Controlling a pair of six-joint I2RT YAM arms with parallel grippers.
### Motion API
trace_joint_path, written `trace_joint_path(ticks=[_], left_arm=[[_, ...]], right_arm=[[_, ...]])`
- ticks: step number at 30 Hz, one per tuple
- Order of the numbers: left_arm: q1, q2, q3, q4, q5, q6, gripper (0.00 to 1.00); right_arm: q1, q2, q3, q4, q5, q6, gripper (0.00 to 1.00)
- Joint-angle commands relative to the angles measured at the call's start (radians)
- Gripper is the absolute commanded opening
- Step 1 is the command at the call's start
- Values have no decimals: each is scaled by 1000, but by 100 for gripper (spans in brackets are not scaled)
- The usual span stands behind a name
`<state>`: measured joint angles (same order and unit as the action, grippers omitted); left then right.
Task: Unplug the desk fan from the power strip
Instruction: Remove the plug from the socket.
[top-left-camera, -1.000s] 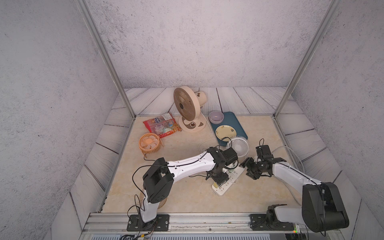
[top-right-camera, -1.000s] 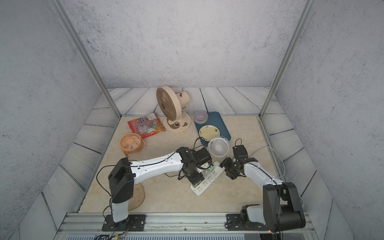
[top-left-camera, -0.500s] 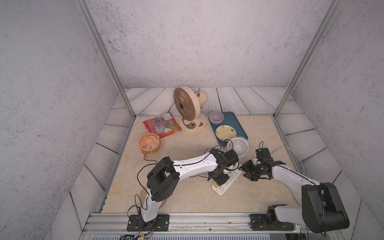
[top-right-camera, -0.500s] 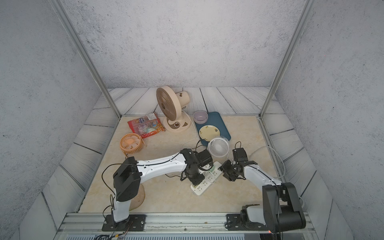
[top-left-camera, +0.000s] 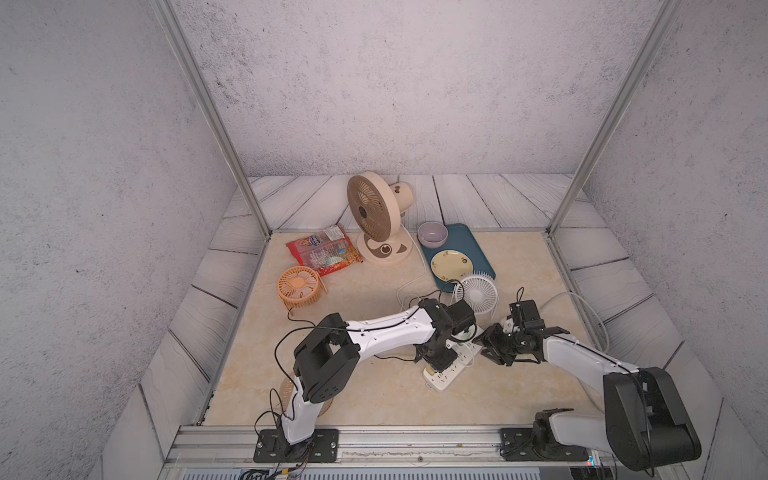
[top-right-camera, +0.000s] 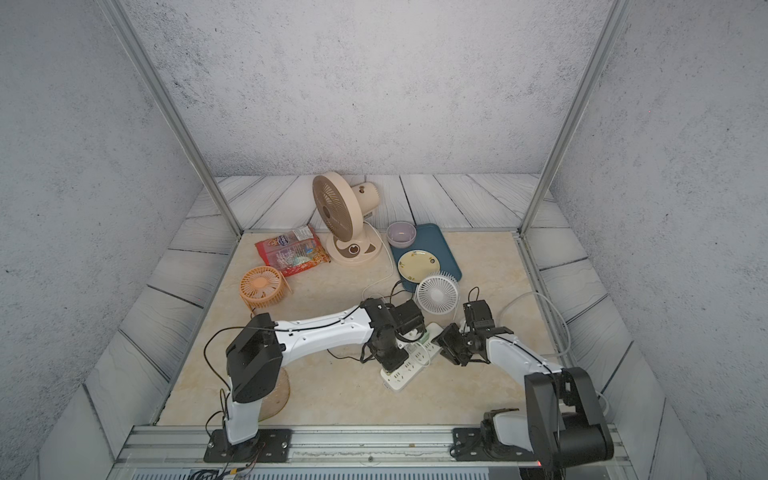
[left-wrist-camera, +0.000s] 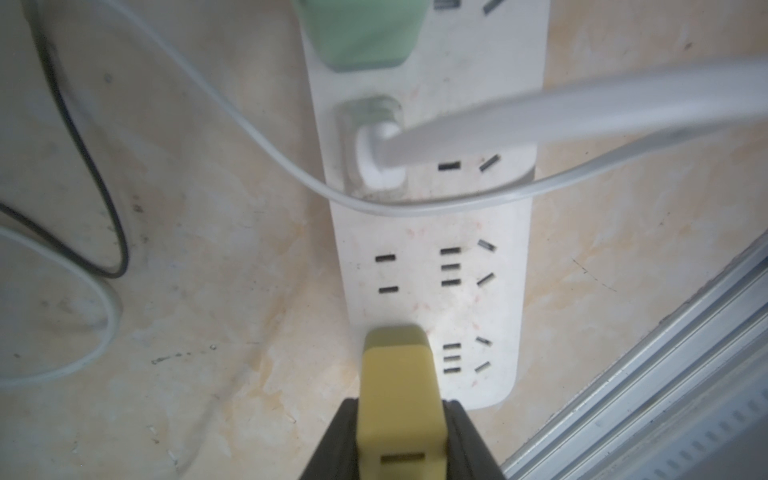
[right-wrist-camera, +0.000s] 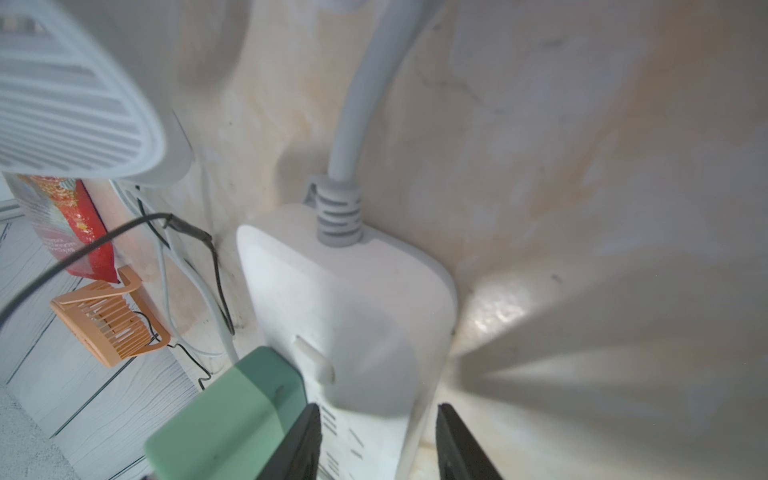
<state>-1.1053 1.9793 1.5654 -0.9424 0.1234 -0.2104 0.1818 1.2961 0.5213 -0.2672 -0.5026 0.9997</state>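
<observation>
White plastic power strip (top-left-camera: 440, 376) — left gripper (left-wrist-camera: 401, 415) is clenching a yellow plug (left-wrist-camera: 397, 374), wrist-view only; right gripper (right-wrist-camera: 378, 415) straddling its cabled end — grip unclear.

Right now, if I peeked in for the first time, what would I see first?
Probably the left arm and right arm, which meet over the white power strip at the front middle of the table. After that, the big beige fan standing at the back. There is also an orange fan nearer on the left side and a white fan at the near corner of the blue tray.
</observation>
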Motion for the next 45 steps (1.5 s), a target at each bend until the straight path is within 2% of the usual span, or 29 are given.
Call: trace_joint_path(ticks=[1, 6, 14, 27, 32, 37, 45], left_arm=[[4, -1, -8, 3, -2, 9, 21], [4, -34, 4, 3, -24, 4, 8], [-15, -92, 30, 35, -14, -26, 0], [-23, -128, 128, 35, 7, -56, 0], [-21, -112, 95, 24, -14, -62, 0], [-14, -122, 71, 13, -84, -98, 0], [13, -134, 47, 24, -62, -159, 0]], right_arm=[[15, 24, -9, 39, -17, 26, 47], [21, 33, -62, 99, 2, 77, 42], [39, 100, -97, 86, 44, 91, 32], [109, 222, -21, -88, 163, 45, 32], [139, 264, -9, -93, 180, 51, 32], [181, 305, 9, -119, 216, 51, 32], [226, 357, 26, -130, 247, 66, 32]])
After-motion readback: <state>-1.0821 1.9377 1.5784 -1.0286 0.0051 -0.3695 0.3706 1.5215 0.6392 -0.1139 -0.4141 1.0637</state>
